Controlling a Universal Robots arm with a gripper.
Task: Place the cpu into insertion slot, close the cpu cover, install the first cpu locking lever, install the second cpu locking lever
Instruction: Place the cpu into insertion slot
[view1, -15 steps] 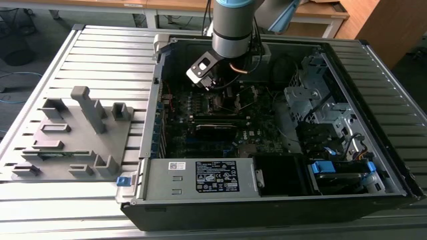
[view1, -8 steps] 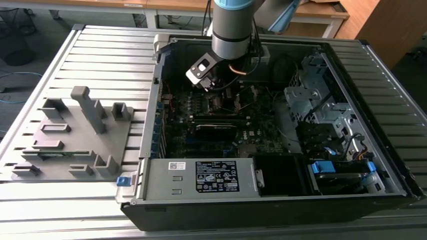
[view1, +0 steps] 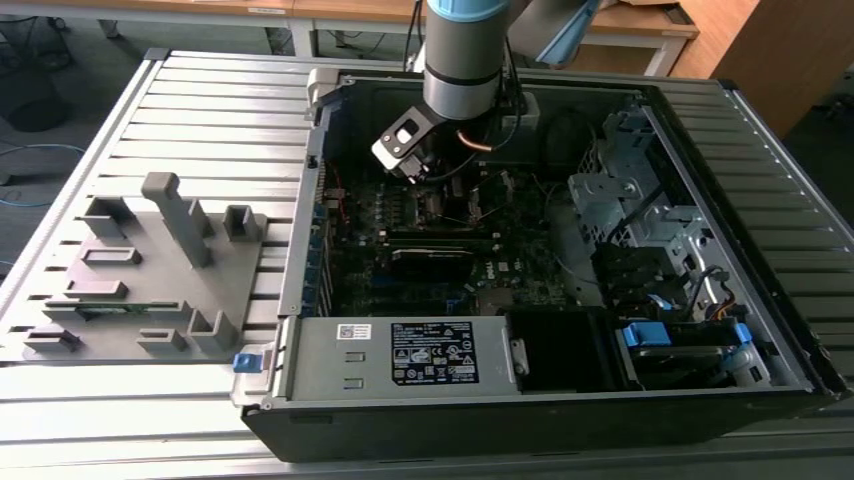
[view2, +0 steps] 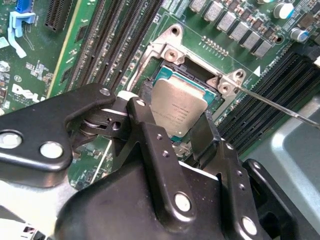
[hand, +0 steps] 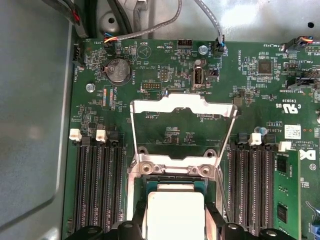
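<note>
In the exterior view, the arm reaches down into the open computer case (view1: 304, 250), its gripper (view1: 441, 175) low over the motherboard (view1: 400, 275).

In the second wrist view, the gripper (view2: 172, 117) has its jaws clamped on 2 opposite edges of the cpu (view2: 177, 102), which sits at the insertion slot (view2: 190, 75). I cannot tell whether it is fully seated. A thin locking lever (view2: 272, 106) stands free, unlatched.

In the first wrist view, the cpu (hand: 175, 202) lies over the insertion slot (hand: 172, 178), and the cpu cover (hand: 182, 105) is swung up and open. Judging from this, step 1 is nearly done, while the cover and both levers remain.
</note>
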